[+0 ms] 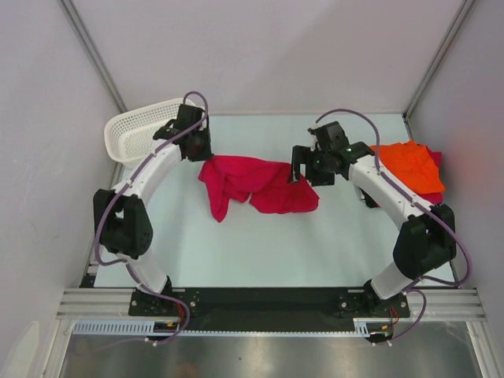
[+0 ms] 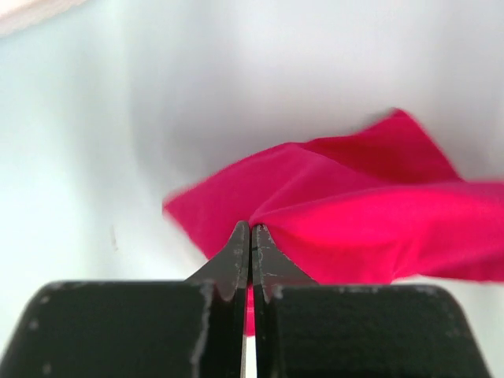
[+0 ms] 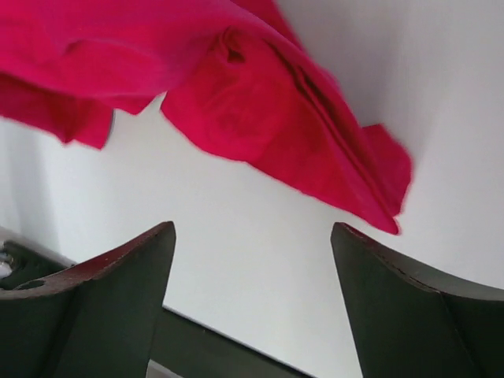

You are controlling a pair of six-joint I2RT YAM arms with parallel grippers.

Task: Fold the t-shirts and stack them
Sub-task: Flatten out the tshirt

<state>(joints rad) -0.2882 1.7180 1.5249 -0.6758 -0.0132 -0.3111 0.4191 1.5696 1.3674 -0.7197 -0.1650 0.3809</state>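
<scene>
My left arm (image 1: 153,169) and right arm (image 1: 386,189) are white links between chunky black joint housings (image 1: 126,224), purple cables (image 1: 98,236) looping alongside; my end effector fingers (image 2: 228,264) are black, chipped pale at their edges.

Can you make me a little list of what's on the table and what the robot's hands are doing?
middle: crumpled crimson t-shirt
far right: orange t-shirt, bunched up
far left corner: white basket
left gripper: shut, pinching the crimson t-shirt's edge
right gripper: open, near the shirt's other side, holding nothing
folded yet: no
</scene>
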